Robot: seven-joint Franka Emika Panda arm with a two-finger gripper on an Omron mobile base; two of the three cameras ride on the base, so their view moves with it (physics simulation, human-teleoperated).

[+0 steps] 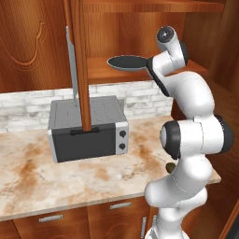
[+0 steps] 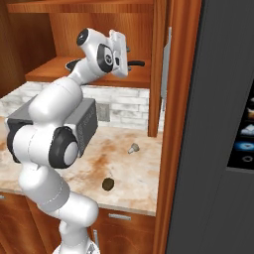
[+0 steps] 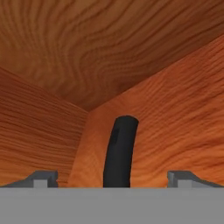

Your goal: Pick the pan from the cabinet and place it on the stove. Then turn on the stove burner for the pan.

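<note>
The pincer (image 3: 113,177) stands wide, one tip on either side of the pan's black stick handle (image 3: 119,153) without touching it, and grips nothing. The pan (image 1: 127,62) lies flat on the lower wooden shelf of the open cabinet (image 1: 140,32), its handle toward the arm's wrist, above the marble counter (image 1: 70,182). On that counter, below and left of the pan, sits a grey toaster oven (image 1: 86,128), with a white brick backsplash (image 1: 28,105) behind it.
</note>
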